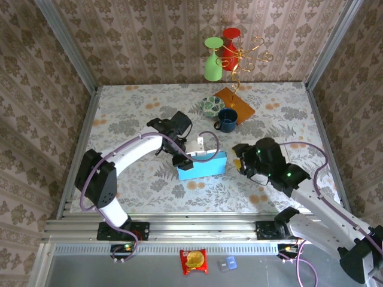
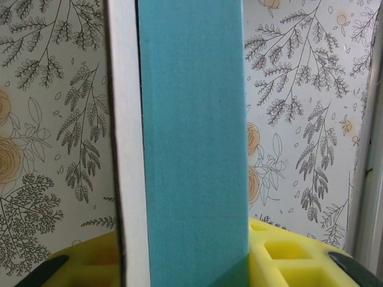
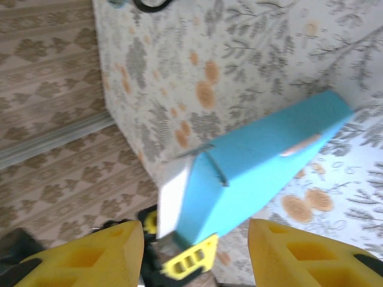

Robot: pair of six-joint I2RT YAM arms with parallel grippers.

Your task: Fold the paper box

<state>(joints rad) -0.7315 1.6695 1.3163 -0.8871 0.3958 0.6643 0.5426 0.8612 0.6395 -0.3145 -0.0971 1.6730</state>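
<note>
The blue paper box (image 1: 203, 165) lies on the flowered table, its long side facing the near edge. My left gripper (image 1: 182, 160) is shut on the box's left end. In the left wrist view the blue panel (image 2: 191, 131) with a white edge (image 2: 125, 149) stands upright between the yellow pads (image 2: 287, 251). My right gripper (image 1: 239, 162) hangs open just off the box's right end, apart from it. The right wrist view shows both yellow fingers (image 3: 299, 254) spread wide, with the box (image 3: 269, 155) and its white end flap (image 3: 170, 200) ahead of them.
At the back of the table stand a gold wire stand (image 1: 242, 60) on an orange base (image 1: 236, 104) with a green goblet (image 1: 212, 60) and a red glass (image 1: 230, 40), plus a patterned dish (image 1: 210, 106) and a dark blue mug (image 1: 227, 119). Papered walls enclose three sides.
</note>
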